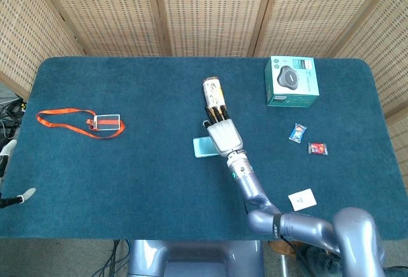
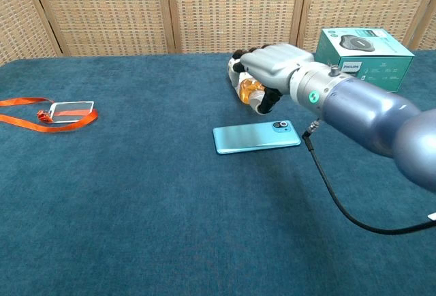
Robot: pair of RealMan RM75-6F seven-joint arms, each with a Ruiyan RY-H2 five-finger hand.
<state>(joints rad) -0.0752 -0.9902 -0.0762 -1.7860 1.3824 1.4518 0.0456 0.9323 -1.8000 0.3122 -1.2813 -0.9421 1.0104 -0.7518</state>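
The right hand (image 2: 276, 64) hangs over the bottle (image 1: 214, 93), which lies on its side on the tabletop (image 1: 127, 175). Its fingers (image 1: 218, 114) are curled down over the cap end of the bottle and seem to touch it, but the pictures do not show whether they really grip it. The bottle lies directly under and beyond this hand, and its long axis runs almost in line with the forearm, cap toward the wrist and bottom away from it.

The phone (image 2: 257, 136) lies flat just beside the hand, on the side of the wrist, apart from the fingers.

The left hand (image 1: 6, 178) is well apart at the tabletop's edge, fingers spread and holding nothing, so the right hand is much nearer to the bottle. The lanyard (image 1: 83, 120) lies nearer the left hand, the box (image 1: 292, 81) beyond the right hand.
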